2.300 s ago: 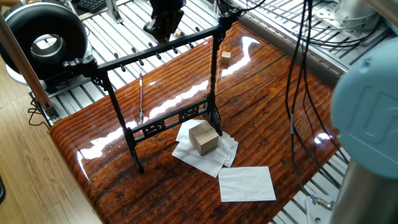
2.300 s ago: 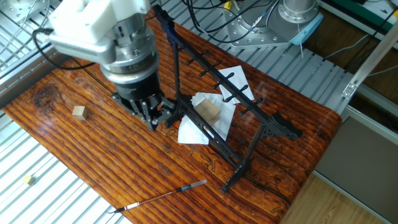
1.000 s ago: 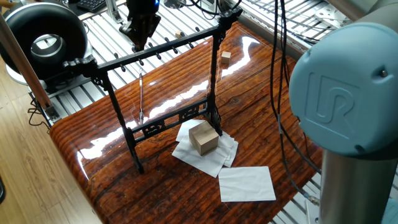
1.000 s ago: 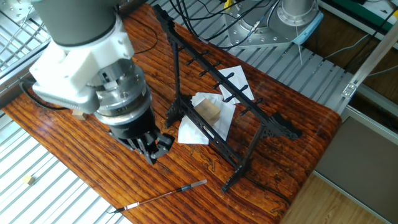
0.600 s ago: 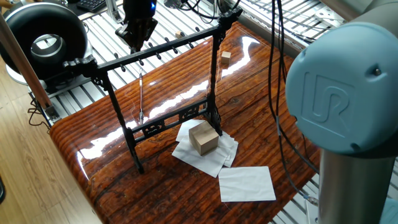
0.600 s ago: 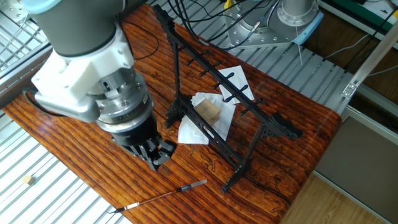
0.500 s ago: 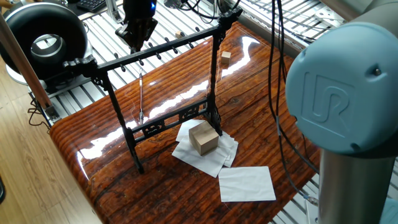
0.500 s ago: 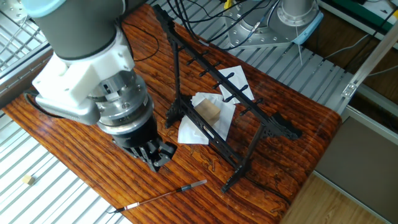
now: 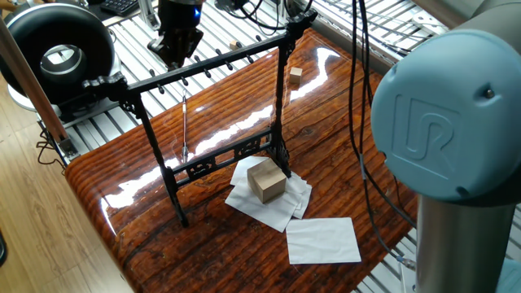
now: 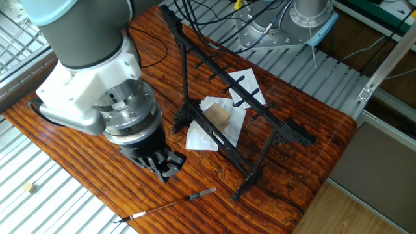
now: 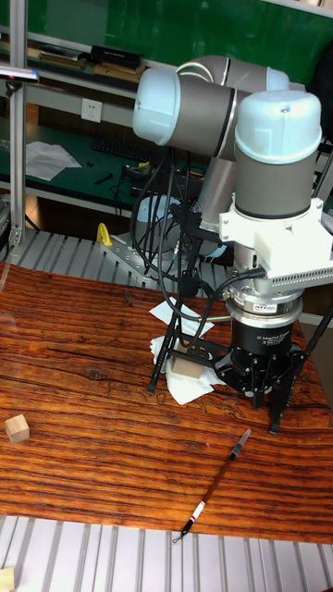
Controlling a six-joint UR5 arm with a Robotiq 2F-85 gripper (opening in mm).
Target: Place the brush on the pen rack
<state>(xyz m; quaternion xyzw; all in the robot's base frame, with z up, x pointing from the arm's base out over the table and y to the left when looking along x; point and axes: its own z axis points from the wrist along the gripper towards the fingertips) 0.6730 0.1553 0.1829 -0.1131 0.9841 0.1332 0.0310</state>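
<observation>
Pointing straight down over the table (image 11: 74, 370) with the gripper (image 11: 265, 387), close to the brush (image 11: 218, 479).
Fingers pinched together. Brush flat on the wood, away from the pen rack (image 10: 224, 75). Whole bent arm only in the tall view.

My claw (image 10: 166, 168) is black, under a shiny silver ring and a white wrist. My arm (image 11: 268, 129) is grey with light blue caps. The table (image 10: 78, 153) is red-brown wood with dark stripes, and it shines white where light hits it. The rack (image 9: 203, 73) is all black, with a curly cut-out pattern on its low bar. The brush (image 11: 215, 486) is dark and thin, with a white band near one end. The papers (image 9: 323, 240) are white. The three blocks (image 9: 266, 180) (image 11: 17, 428) are light tan wood.
</observation>
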